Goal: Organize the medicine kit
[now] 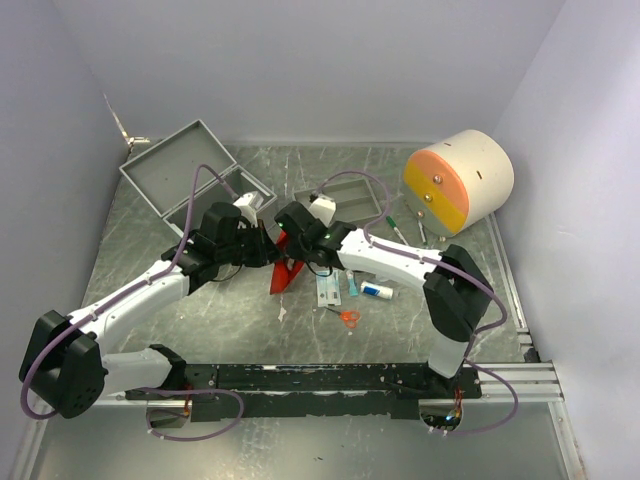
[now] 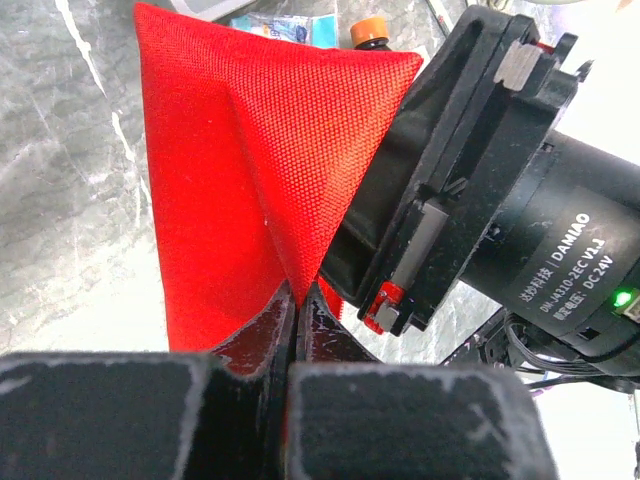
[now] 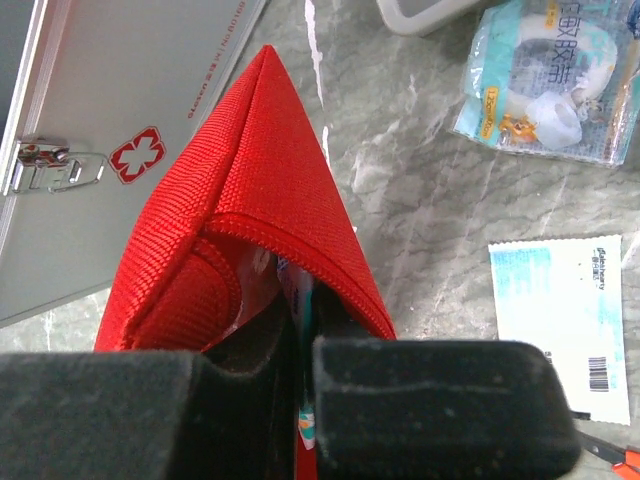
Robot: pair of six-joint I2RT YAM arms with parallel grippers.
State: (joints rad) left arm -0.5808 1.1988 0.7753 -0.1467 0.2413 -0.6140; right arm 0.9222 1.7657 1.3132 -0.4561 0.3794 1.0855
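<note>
While gripped from one side, red woven fabric pouch (image 2: pixel 240 170) stands over grey marbled counter (image 1: pixel 230 320). Left claw (image 2: pixel 295 300) pinched tight on pouch fold; right claw (image 3: pixel 300 310), opposite, pinched tight on thin packet in pouch mouth.

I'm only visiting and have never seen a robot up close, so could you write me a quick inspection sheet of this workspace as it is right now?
Surface: grey marbled table, arms bolted at its near edge.
Job's things: red pouch held up by the left arm; grey case with a red cross, back left, looks open; grey tray beside it; packets, small bottle and orange-handled scissors lie loose near the middle.
Clutter: yellow and orange drum, back right.
Grippers: left gripper pinches the pouch fabric; right gripper holds a thin packet in the pouch mouth.
Cables: purple cables loop along both arms.
Surroundings: plain pale walls on three sides.
</note>
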